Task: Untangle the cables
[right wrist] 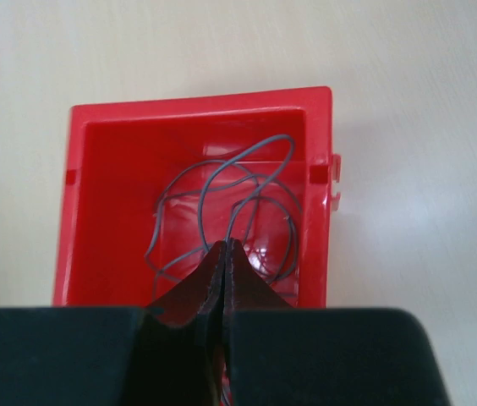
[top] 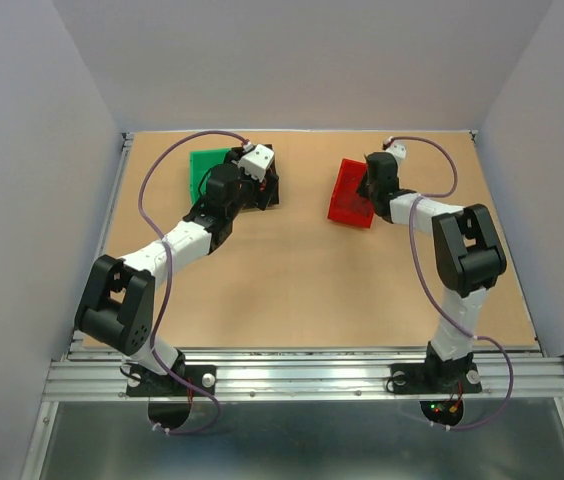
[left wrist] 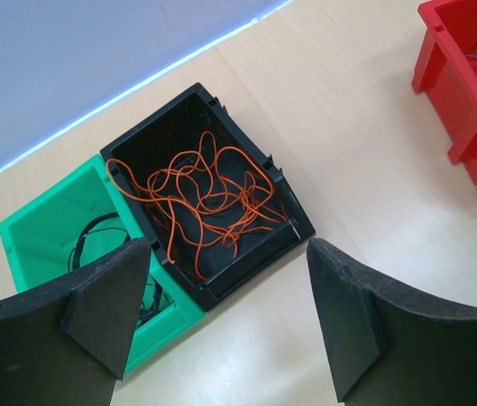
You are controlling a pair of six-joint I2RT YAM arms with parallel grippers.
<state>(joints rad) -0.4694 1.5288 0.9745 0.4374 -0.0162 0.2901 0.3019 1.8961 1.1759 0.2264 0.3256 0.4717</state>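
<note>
In the black bin [left wrist: 164, 128] lie orange cables [left wrist: 211, 200].

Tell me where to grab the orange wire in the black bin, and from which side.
Grip the orange wire at the single loop straying toward the far corner, clear of the dense tangle. Come from above with the open left pincer: the black bin walls it in all round, so a sideways approach looks blocked, and a lone strand should pinch cleaner.
</note>
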